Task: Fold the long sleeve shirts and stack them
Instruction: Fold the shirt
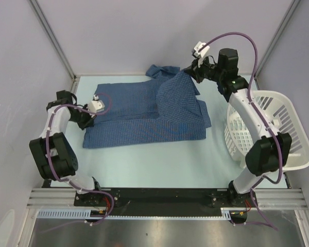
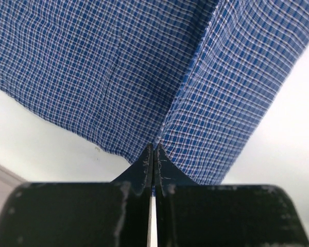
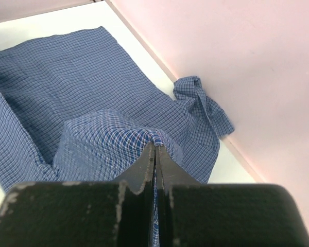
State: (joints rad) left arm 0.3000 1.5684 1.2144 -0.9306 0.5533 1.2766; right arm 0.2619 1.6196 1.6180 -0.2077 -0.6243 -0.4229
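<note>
A blue checked long sleeve shirt (image 1: pixel 144 116) lies spread on the pale table. Its right part (image 1: pixel 177 95) is raised and draped over the middle. A cuff or collar end (image 1: pixel 159 71) lies bunched at the back wall. My left gripper (image 1: pixel 91 117) is shut on the shirt's left edge, and the cloth (image 2: pixel 159 82) stretches away from its tips (image 2: pixel 153 146). My right gripper (image 1: pixel 188 71) is shut on the shirt's raised back-right part, with cloth (image 3: pixel 113 136) bunched at its tips (image 3: pixel 155 145).
A white slatted laundry basket (image 1: pixel 283 118) stands at the right edge, beside the right arm. Grey walls (image 1: pixel 144 31) close the back and sides. Bare table (image 1: pixel 154 164) lies between the shirt and the arm bases.
</note>
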